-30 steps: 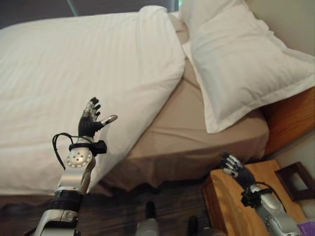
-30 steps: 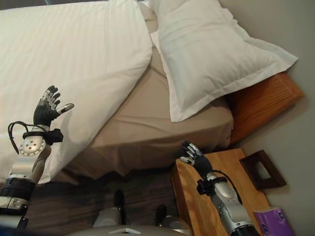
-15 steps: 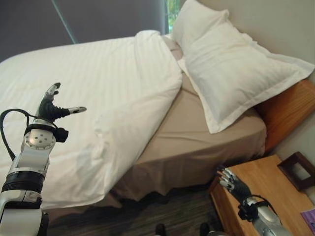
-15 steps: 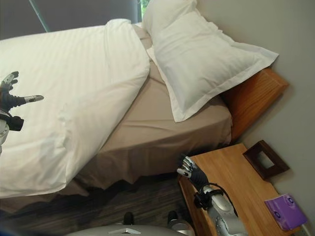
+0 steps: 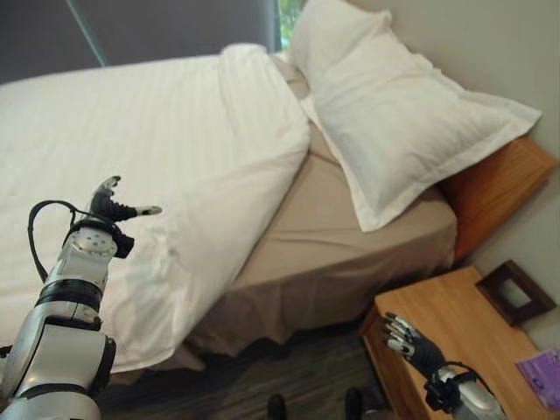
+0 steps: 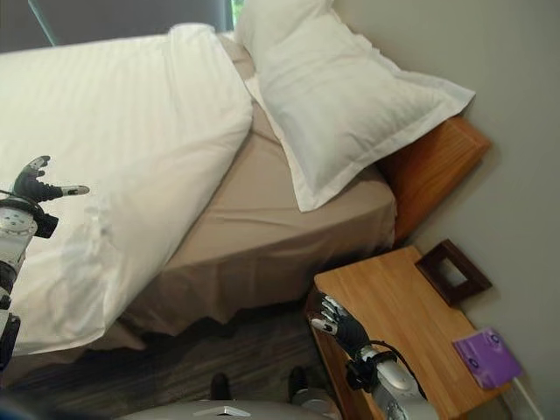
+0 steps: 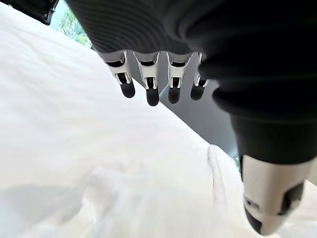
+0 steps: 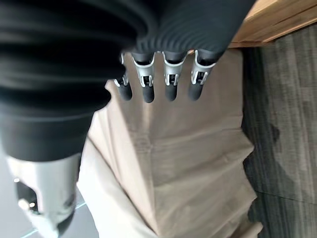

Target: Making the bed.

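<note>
White duvet [image 5: 149, 149] lies across the bed [image 5: 341, 254], covering most of the mattress; its head-end edge is folded back on a slant, leaving the tan fitted sheet [image 5: 350, 232] bare at the head corner nearest the robot. Near side of duvet hangs over the bed's near edge, rumpled. White pillow [image 5: 402, 122] lies at the head end, on the sheet, against the wooden headboard [image 5: 499, 188]; second pillow [image 5: 319, 31] behind it, toward the far head corner. L hand [image 5: 109, 208] held above the duvet's near edge, fingers relaxed & spread, thumb out, gripping nothing. R hand [image 6: 341, 325] by the front corner of the wooden nightstand [image 6: 402, 306], fingers loosely spread, empty. On nightstand: dark frame [image 6: 451, 271] at back edge, purple item [image 6: 486, 357] at wall-side edge.
</note>
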You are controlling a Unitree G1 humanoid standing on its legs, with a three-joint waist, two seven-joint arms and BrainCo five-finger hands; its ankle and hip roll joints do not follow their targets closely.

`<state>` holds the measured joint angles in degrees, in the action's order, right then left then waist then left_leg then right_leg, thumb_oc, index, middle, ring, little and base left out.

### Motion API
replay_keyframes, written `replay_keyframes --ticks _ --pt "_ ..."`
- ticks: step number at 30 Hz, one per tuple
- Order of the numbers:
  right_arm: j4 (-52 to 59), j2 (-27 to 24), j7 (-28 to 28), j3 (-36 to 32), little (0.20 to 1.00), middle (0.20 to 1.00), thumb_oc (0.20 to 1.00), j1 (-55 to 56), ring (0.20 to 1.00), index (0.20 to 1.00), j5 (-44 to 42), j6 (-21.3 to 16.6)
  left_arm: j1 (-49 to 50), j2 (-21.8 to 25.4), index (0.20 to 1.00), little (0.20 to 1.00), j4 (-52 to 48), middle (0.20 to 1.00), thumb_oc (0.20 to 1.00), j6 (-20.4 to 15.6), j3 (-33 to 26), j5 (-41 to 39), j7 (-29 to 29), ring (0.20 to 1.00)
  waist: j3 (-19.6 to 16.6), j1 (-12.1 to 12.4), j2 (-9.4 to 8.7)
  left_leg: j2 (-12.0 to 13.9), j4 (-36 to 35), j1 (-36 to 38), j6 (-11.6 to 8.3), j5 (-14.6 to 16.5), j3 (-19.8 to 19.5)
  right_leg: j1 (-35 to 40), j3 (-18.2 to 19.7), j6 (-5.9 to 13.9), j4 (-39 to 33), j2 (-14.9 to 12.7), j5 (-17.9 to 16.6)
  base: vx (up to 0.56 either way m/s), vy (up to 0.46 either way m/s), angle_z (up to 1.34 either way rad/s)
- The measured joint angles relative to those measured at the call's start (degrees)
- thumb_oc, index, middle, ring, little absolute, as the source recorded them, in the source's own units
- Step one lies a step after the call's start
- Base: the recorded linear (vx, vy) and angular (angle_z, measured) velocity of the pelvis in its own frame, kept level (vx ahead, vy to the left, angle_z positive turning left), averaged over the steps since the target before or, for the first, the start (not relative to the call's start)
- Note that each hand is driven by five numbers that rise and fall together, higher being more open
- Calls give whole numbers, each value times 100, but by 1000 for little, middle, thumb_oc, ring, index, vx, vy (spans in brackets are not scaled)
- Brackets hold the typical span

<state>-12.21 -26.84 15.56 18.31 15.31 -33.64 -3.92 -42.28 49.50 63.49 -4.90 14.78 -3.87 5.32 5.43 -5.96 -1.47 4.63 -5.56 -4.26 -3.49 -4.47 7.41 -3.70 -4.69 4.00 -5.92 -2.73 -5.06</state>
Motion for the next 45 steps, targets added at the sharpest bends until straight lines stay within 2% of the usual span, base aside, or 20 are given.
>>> replay_keyframes --ticks 5,7,10,12,15,16,17,21,23,28,30,32,33,36,38,43,44,45 --pt "17 -45 1 163 1000 1000 1000 -257 1000 1000 -8 -24 -532 41 1000 1000 160 1000 1000 2 32 -47 93 1000 447 -132 -292 3 22 -594 10 -140 132 -656 121 -6 -2 6 -214 -123 27 -11" --pt "68 -50 -9 182 1000 1000 1000 -368 1000 1000 -12 -49 -1084 190 1000 1000 269 1000 1000 7 33 -166 205 1000 869 -250 -448 1 24 -1108 -43 -238 167 -1212 204 52 -2 4 -347 -126 45 -14" --pt "46 -100 -18 242 1000 1000 1000 -636 1000 1000 -11 0 -1631 354 1000 1000 273 1000 1000 10 37 -281 426 1000 1355 -274 -517 -17 26 -1452 27 -419 159 -1545 207 6 24 4 -569 -84 35 -4" --pt "75 -142 -65 239 1000 1000 1000 -664 1000 1000 -14 -136 -1644 356 1000 1000 332 1000 1000 -61 -22 -480 564 1000 1456 -347 -568 -5 24 -1542 15 -405 202 -1664 262 18 21 3 -575 18 40 -11" --pt "72 -97 -256 165 1000 1000 1000 -763 1000 1000 -13 -177 -1738 515 1000 1000 458 1000 1000 -216 -149 -504 613 1000 1597 -328 -559 16 24 -1685 -37 -368 288 -1852 342 17 22 40 -576 20 41 -12" --pt "71 -97 -269 171 1000 1000 1000 -786 1000 1000 -13 -177 -1729 522 203 203 486 203 203 -211 -178 -503 615 203 1604 -324 -542 24 24 -1673 -26 -375 298 -1843 350 15 23 47 -577 23 33 -14" --pt "77 -84 -277 174 1000 1000 1000 -797 1000 1000 -13 -189 -1704 530 200 200 481 200 200 -168 -169 -504 604 200 1604 -321 -532 39 24 -1614 -43 -361 304 -1792 353 28 22 66 -566 34 48 -8" --pt "76 -58 -284 165 1000 1000 1000 -796 1000 1000 -13 -236 -1609 469 200 200 393 200 200 -124 -224 -510 622 200 1600 -265 -513 52 23 -1533 -87 -328 356 -1747 409 37 21 77 -542 43 63 -8" --pt "39 -13 -262 235 1000 1000 1000 -806 1000 1000 -13 -243 -1609 319 200 200 186 200 200 -25 -31 -668 605 200 1589 -179 -498 32 22 -1241 -102 -253 454 -1499 501 62 -4 47 -510 18 42 -13" --pt "43 -27 -238 243 1000 1000 1000 -846 1000 1000 -11 -228 -1631 213 200 200 -833 200 200 -15 436 -738 519 200 1579 -177 -479 -3 23 -1228 -91 -261 461 -1485 514 53 20 -12 -521 -2 3 1" --pt "30 -23 -228 245 1000 1000 1000 -863 1000 1000 -9 -227 -1515 146 200 200 -1774 200 200 -1 668 -1036 525 200 1573 -145 -466 -27 23 -1229 -55 -288 447 -1470 486 37 21 -27 -540 -17 2 10" --pt "-37 -29 -227 243 1000 1000 1000 -923 1000 1000 -4 -226 -1232 -244 200 200 -3127 200 200 -57 918 -1399 519 200 1549 -107 -393 -79 23 -1161 8 -335 408 -1359 400 44 21 -73 -553 -25 5 18" --pt "-32 -7 -213 236 1000 1000 1000 -975 1000 1000 -3 -243 -1124 -379 200 200 -3449 200 200 -229 1085 -1406 423 200 1545 -113 -385 -100 24 -1098 9 -322 422 -1305 413 47 21 -99 -551 -19 10 7" --pt "-87 -11 -236 214 1000 1000 1000 -972 1000 1000 31 -238 -882 -1117 200 200 -3499 200 200 -282 1309 -1531 367 200 1433 -133 -194 -158 23 -1057 22 -284 426 -1255 415 101 22 -182 -538 -4 1 1" --pt "-167 -8 -247 191 1000 1000 1000 -959 1000 1000 238 -224 -331 -1247 200 200 -3808 200 200 -253 1415 -1578 310 200 1375 -163 -85 -200 23 -1018 34 -264 433 -1218 432 131 22 -225 -530 0 0 0" --pt "-167 -8 -252 -224 1000 1000 1000 -570 1000 1000 445 -204 426 -1235 200 200 -4189 200 200 -201 1408 -1760 120 200 1341 -163 -51 -238 23 -850 41 -205 449 -1062 456 184 17 -268 -490 9 5 -2" --pt "-169 -12 -250 -253 1000 1000 1000 -525 1000 1000 456 -183 510 -1091 730 730 -4235 730 730 -194 1412 -1901 -58 730 1287 -186 -37 -251 22 -838 54 -180 460 -1064 490 193 17 -278 -483 28 21 -14" --pt "-169 -25 -242 -257 1000 1000 1000 -487 1000 1000 460 -169 603 -870 1000 1000 -4287 1000 1000 -183 1423 -2128 -321 1000 1247 -211 -9 -263 21 -789 84 -159 481 -1040 529 200 18 -286 -479 44 18 -19"
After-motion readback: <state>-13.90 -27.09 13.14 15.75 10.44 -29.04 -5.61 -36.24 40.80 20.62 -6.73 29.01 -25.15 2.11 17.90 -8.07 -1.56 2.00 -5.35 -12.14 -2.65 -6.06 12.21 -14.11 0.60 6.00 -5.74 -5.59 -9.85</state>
